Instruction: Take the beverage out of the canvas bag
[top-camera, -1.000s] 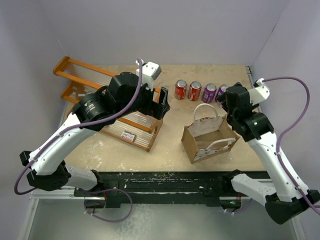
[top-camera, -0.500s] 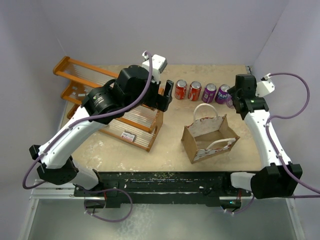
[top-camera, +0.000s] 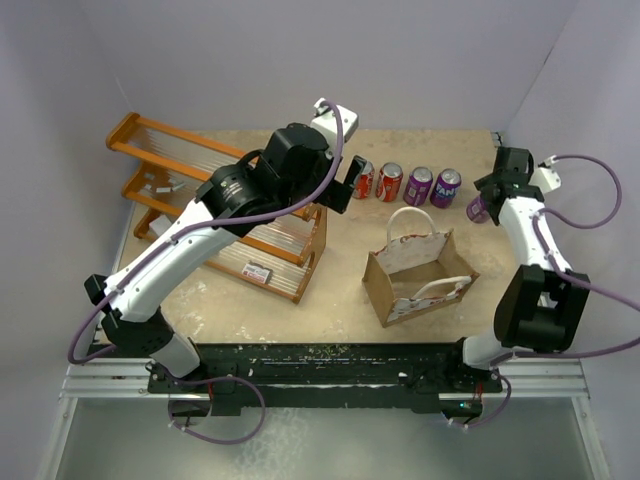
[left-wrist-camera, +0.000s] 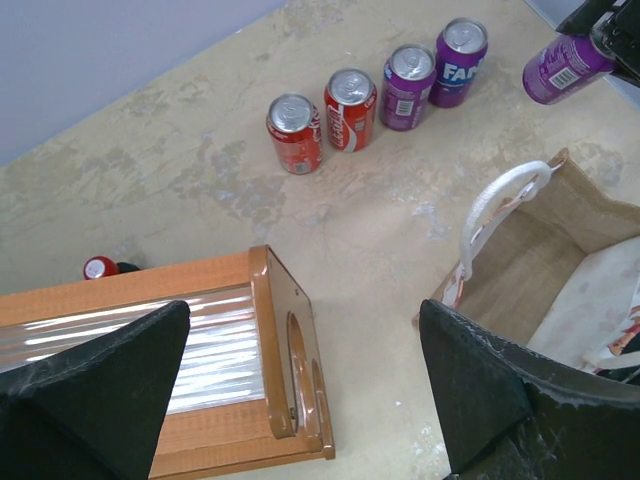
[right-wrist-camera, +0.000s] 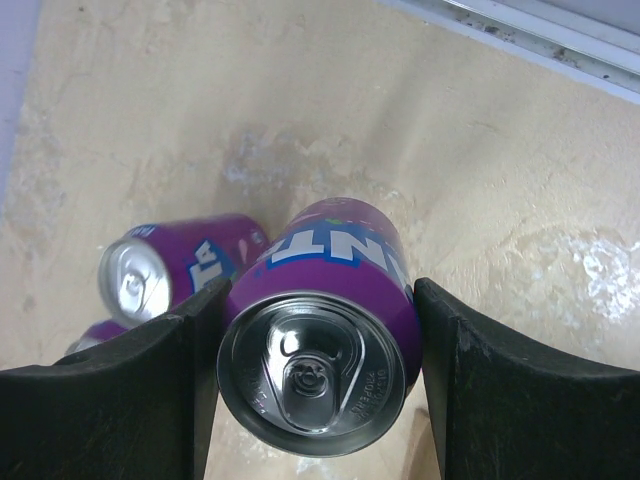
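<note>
right arm (top-camera: 530, 235) stretched far out, right tool (right-wrist-camera: 320, 300) clamped on one purple beverage can (right-wrist-camera: 320, 372), lid toward the wrist, long axis along the fingers; canvas bag (top-camera: 412, 255) sits nearer and left of that tool; just left stand two red cans (left-wrist-camera: 296, 133) and two purple cans (left-wrist-camera: 408, 86); left tool (left-wrist-camera: 305, 310) hangs high, jaws apart

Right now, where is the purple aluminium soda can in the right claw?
Top view, far right: the purple aluminium soda can is clamped in the right claw, beside the standing purple can ending the row, beyond the tan canvas bag.
</note>
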